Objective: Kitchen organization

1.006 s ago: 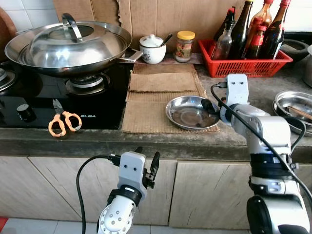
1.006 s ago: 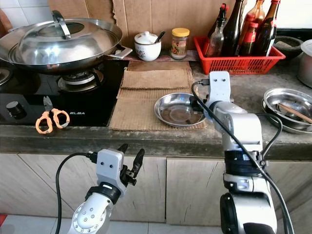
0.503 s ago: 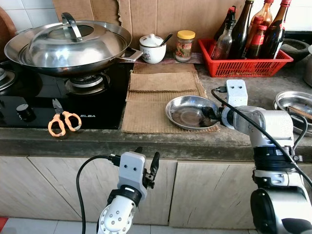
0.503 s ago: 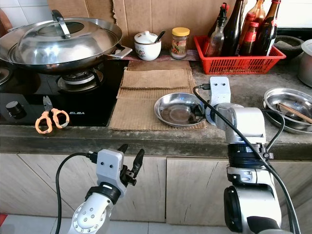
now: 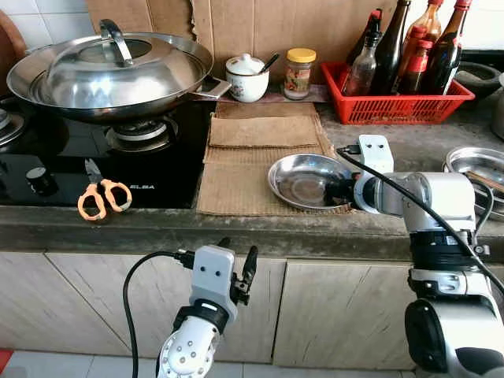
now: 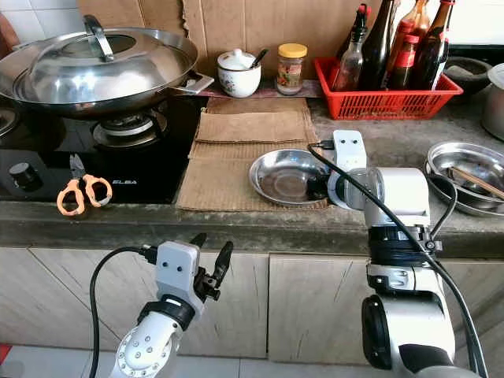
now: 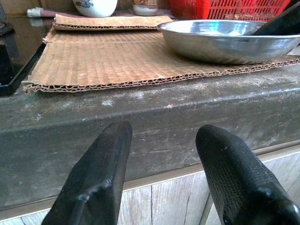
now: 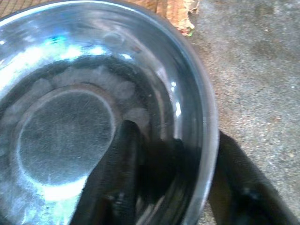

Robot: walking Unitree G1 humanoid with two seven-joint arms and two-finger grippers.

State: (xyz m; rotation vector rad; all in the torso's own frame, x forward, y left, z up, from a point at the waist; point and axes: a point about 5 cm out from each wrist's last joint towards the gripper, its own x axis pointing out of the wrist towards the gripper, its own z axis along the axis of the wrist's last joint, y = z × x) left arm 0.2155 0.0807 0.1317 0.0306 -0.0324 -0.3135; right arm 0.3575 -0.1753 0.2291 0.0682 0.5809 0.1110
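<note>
Right pincer (image 5: pixel 340 189) has sunk lower, open astride the empty steel dish's (image 5: pixel 303 179) rim.

You see a glossy round steel dish (image 5: pixel 303 180) on matt corrugated brown cardboard (image 5: pixel 246 169), over a rough grey stone counter (image 5: pixel 236 228).

White letters reading "ELBA" stand on the front edge of the black glass hob (image 5: pixel 150 187), just right of the orange-handled scissors (image 5: pixel 101 195). The labels on the jar (image 5: pixel 298 75) and the bottles (image 5: pixel 409 49) are too small to read.
</note>
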